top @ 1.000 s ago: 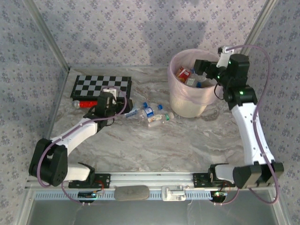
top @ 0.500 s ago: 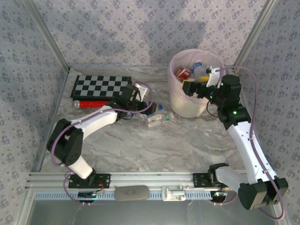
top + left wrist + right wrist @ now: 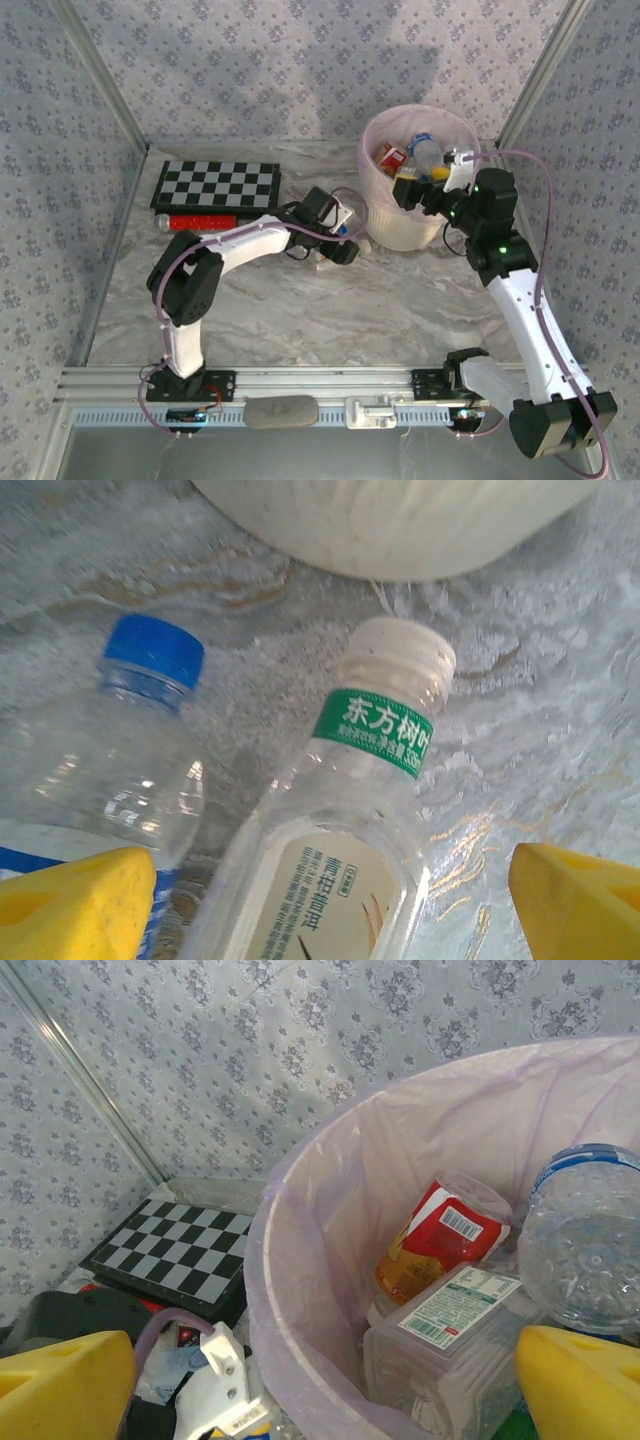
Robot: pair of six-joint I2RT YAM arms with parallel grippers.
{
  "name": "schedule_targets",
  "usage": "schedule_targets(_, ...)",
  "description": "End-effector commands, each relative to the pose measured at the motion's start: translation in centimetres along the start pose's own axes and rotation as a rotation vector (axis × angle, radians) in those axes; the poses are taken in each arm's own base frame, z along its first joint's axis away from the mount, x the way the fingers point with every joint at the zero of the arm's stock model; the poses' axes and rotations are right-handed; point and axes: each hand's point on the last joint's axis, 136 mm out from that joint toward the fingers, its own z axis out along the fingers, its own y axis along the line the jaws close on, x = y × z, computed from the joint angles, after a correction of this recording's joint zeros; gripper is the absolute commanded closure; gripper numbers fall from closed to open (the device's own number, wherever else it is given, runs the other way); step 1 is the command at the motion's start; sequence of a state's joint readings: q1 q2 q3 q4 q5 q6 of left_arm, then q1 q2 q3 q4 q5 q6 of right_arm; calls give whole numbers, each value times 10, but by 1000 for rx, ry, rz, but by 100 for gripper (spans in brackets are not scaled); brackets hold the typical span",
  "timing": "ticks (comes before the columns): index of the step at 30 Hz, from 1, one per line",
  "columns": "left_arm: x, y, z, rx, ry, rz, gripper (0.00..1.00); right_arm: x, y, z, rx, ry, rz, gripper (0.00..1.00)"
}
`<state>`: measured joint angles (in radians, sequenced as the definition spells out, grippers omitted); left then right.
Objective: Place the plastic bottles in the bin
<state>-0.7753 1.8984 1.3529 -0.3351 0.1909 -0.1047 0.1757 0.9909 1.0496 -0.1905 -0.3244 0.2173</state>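
left gripper (image 3: 328, 900) is straddling the white-capped bottle (image 3: 350, 810), jaws spread, nothing pinched. next: squeezing its body, lifting into the bin (image 3: 262, 1260). right gripper (image 3: 322, 1380) is hovering at bin rim, jaws spread, empty.

L arm (image 3: 250, 238), R arm (image 3: 525, 310): white link shells, blk joint housings. Mauve cable (image 3: 510, 152) looped ext. along each. R arm: green LEDs (image 3: 497, 238) lit. L fingertips (image 3: 75, 900), R fingertips (image 3: 60, 1385): yellow.
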Motion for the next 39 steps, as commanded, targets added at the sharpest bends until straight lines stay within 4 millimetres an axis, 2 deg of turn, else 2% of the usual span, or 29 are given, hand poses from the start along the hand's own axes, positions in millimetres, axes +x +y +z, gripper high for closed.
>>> schedule_targets(1,9,-11,5,29,66,28,9,-1,-3,-2,22,-15,-23,1)
schedule_targets(13,34,-15,28,13,158,21,13,1,-5,1,28,-10,-16,1)
schedule_targets(19,40,-14,34,-26,171,40,14,1,-5,1,25,-12,-12,1)
schedule_targets(23,43,-10,37,-55,182,50,18,1,-5,0,27,-12,-11,1)
schedule_targets(27,44,-6,39,-81,184,51,30,0,-5,0,29,-14,-12,1)
schedule_targets(31,38,-3,33,-102,151,47,45,1,-5,0,28,-12,-11,1)
schedule_targets(34,27,-3,22,-117,90,42,49,-3,-4,-1,26,-20,-14,1)
schedule_targets(39,-3,3,-10,-146,-58,3,52,-19,-3,-8,51,-47,-34,1)
